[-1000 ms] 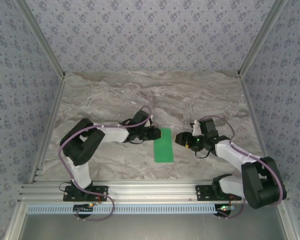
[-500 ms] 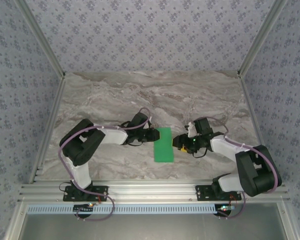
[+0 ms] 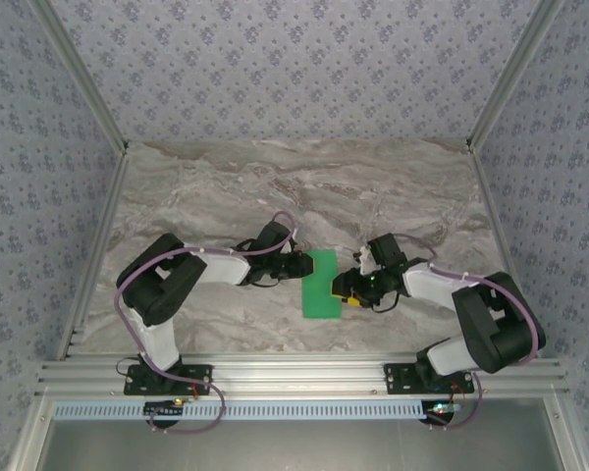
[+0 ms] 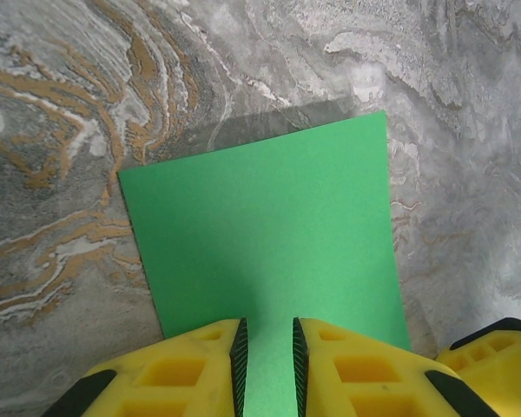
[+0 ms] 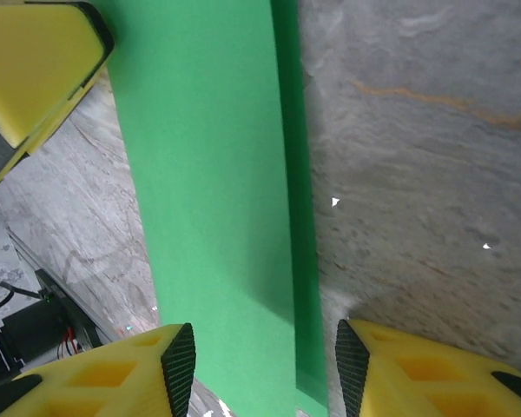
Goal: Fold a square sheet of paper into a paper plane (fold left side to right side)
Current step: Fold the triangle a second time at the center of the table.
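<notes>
You are looking down on a marble-patterned counter, grey with paler bands and brownish veins running across it. Close up in the left wrist view, those veins curl in orange-brown swirls along the left side. In the right wrist view a thin orange streak crosses the upper right. Pale blue-grey floral wallpaper covers the walls behind and to either side of it. Two aluminium posts slant up from the back corners, and a side rail borders the counter's left edge. Along the near edge lies a ribbed aluminium rail, with a pale slotted strip just below it, then a plain grey surface.
</notes>
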You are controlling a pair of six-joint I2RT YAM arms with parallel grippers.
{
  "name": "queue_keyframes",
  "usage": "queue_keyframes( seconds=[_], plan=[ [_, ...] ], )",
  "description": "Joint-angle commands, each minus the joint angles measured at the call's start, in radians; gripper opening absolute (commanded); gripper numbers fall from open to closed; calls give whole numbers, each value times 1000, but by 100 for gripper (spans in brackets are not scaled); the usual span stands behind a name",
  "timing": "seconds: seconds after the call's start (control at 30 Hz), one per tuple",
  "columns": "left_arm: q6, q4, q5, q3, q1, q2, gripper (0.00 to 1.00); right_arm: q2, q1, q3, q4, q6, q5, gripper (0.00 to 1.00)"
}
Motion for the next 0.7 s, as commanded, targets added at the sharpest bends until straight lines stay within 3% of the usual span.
queue_keyframes(
  seconds=[0.0,0.23,0.4,0.6,0.67],
  plan=[
    [-4,-40,-9,-27,-7,-15,23,21,17,27,28,33,-1,48],
    [-5,-32,-1,-33,-7,-27,23,59,23,62,55,43,-4,45],
    [26,4,-22,-91,-1,-135,26,60,12,81,86,47,-21,42],
    [131,-14,-69,-200,-2,-405,48,68,0,123,83,47,-67,30],
    [196,-84,-124,-227,-42,-506,55,69,-7,143,57,38,-65,29]
  ],
)
